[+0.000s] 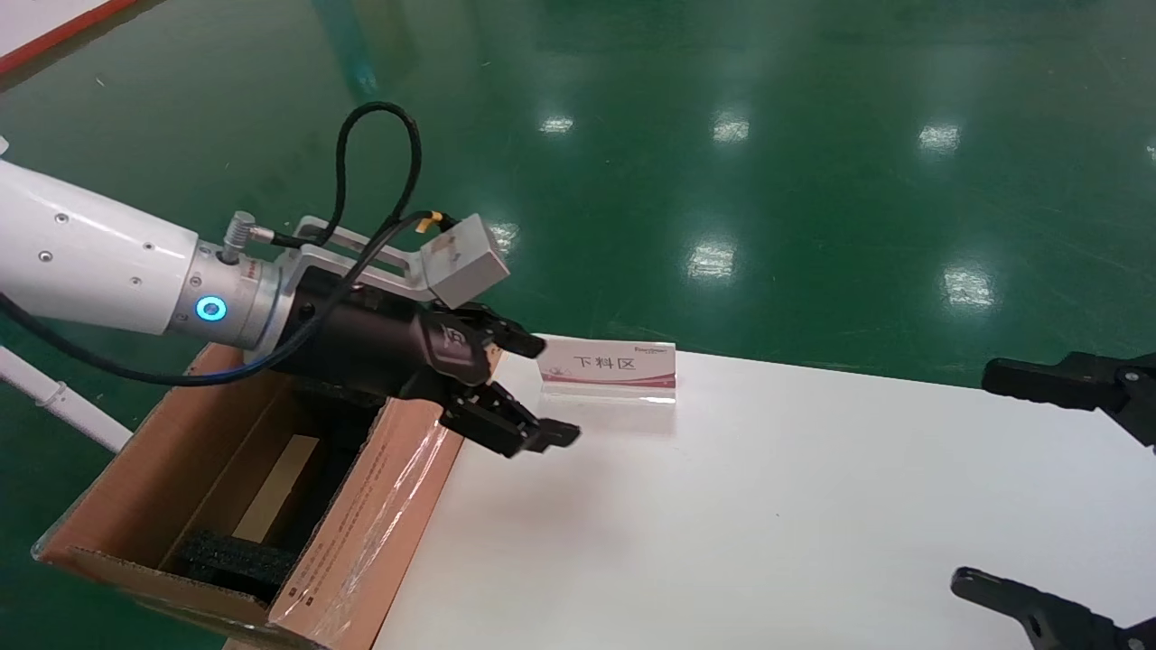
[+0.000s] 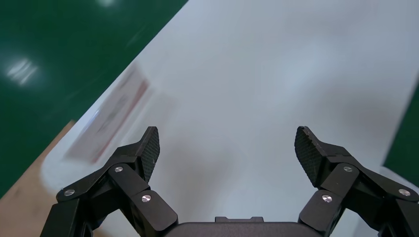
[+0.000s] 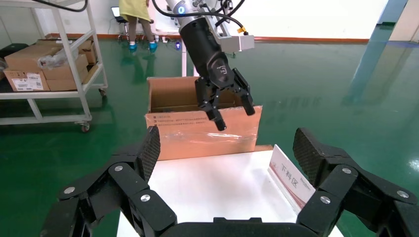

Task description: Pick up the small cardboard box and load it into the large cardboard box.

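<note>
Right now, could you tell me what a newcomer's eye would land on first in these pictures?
First, the left claw, open and empty, hovering over the white table at its left edge. Below it stands the long brown corrugated carton, black foam blocks inside. A white-and-pink sign stand sits at the table's far edge; the right claw waits open.

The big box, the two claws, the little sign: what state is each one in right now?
large cardboard box: open, flaps upright, black foam inside.
left gripper: open, empty, above the table edge beside the box.
right gripper: open, empty, over the table.
sign stand: standing upright on the table.
</note>
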### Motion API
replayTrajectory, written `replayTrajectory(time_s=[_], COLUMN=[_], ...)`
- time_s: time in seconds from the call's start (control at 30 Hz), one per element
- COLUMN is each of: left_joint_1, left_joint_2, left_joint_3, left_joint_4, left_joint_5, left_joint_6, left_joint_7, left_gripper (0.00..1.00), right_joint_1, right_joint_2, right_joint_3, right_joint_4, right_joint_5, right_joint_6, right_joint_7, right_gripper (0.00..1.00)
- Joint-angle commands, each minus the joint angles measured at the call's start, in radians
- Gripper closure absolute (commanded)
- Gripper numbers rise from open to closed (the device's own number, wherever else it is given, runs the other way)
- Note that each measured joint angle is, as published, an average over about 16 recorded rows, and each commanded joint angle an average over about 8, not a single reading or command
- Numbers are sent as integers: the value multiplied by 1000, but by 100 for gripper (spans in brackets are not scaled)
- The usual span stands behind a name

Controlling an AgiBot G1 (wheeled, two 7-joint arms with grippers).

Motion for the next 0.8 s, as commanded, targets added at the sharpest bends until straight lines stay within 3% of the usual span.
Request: replayTrajectory(time_s=[0.03, 0.8], left_joint_1=[47, 588], left_joint_2=[8, 97], left_joint_3=[-61, -762], left_joint_4=[2, 29], left_joint_5=[-22, -270], left_joint_6=[20, 244], left_joint_7=[34, 421], left_gripper=[0, 0], right_joint_1=[0, -1], right_joint_2=[0, -1], right_joint_3=[0, 3], right_joint_4=[0, 1], right_joint_5=[0, -2], right_joint_6=[0, -1], right_joint_7=[0, 2], right_gripper=[0, 0])
